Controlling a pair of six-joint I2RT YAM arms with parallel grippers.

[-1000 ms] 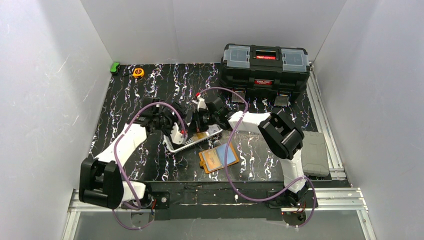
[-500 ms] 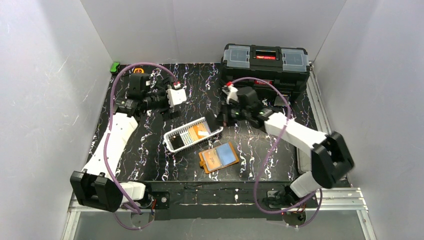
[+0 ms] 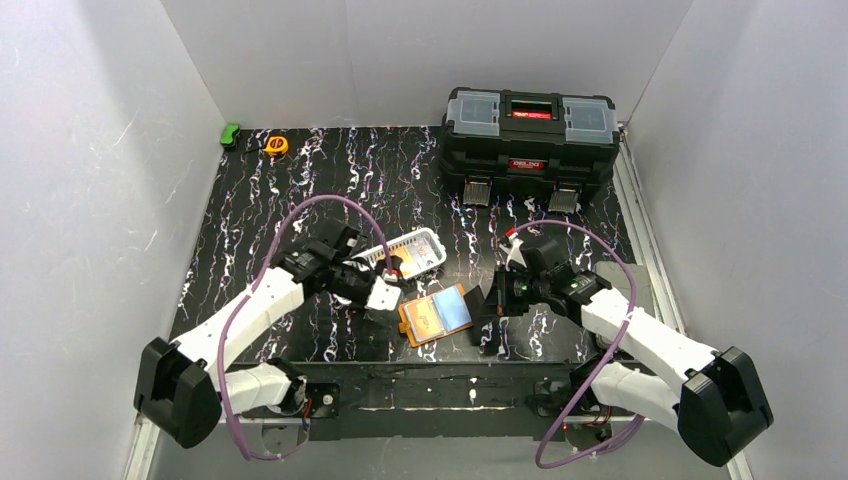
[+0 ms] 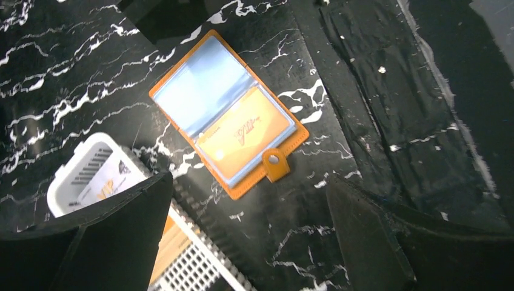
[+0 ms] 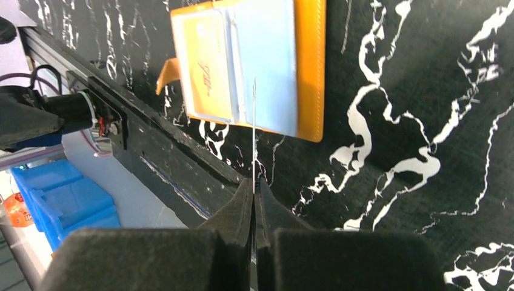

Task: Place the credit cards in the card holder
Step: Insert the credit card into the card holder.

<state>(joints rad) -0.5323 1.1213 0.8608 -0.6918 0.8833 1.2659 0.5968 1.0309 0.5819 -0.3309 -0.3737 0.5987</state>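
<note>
Pinching a thin card (image 5: pixel 253 121) edge-on between fully closed fingers, your right gripper (image 5: pixel 254 189) holds it just to the right of the open card holder (image 5: pixel 310 66). The holder lies flat on the black marbled table (image 3: pixel 300 190) close to the near edge, between the two arms. The right wrist and overhead views show that grip. From above the card shows as a dark shape, and the left wrist view shows it still apart from the pale blue pocket (image 5: pixel 273 66).

Your left gripper (image 4: pixel 242 242) stands wide apart with nothing between its fingers, just left of the holder. Its wrist view shows what the overhead cannot: an orange card (image 4: pixel 245 134) sits in the pocket on the snap tab (image 4: pixel 274 165) side, while the other pocket shows only pale blue. The same view catches the white slotted basket (image 4: pixel 200 270) just beside the holder. A whitish lettered card (image 4: pixel 100 182) lies inside it, with a second orange card (image 4: pixel 176 242) next to it.

Only the overhead view takes in the black toolbox (image 3: pixel 530 135) at the far right, well apart from the holder.
</note>
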